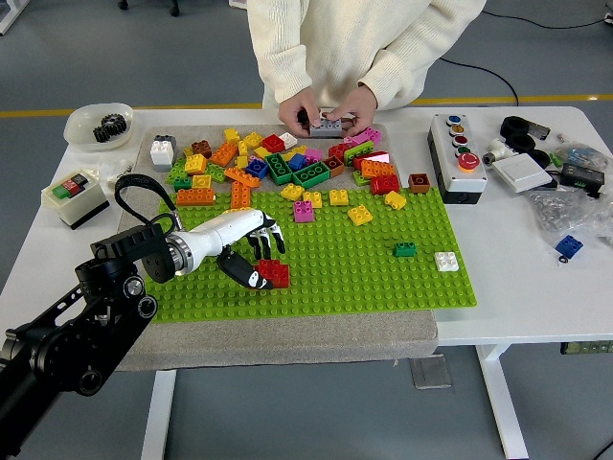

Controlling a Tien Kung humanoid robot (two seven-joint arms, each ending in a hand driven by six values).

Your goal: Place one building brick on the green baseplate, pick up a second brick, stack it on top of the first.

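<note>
Centrally, green baseplate (326, 259): laid flat on a grey mat (287, 331) over the white table (536, 287).
Left hand (244, 244): reaching in from the left, low over the baseplate's left part; fingers curled about the red brick, thumb under its near side, apparently gripping it.
Red brick (274, 273): on or just above the baseplate studs; contact not clear from this angle.
Brick pile (287, 163): mixed colours along the baseplate's far edge, beyond the hand.
Loose bricks: pink (304, 211) and yellow (360, 215) behind the hand; small green brick (405, 249) and white brick (446, 261) well to the right.
Person's hands (330, 107): at the far side, both holding a grey brick (327, 126) above the pile.
Left margin: switch box (75, 196), bowl of gears (99, 125).
Right margin: button box (460, 158), blue brick (569, 247) on the bare table.
</note>
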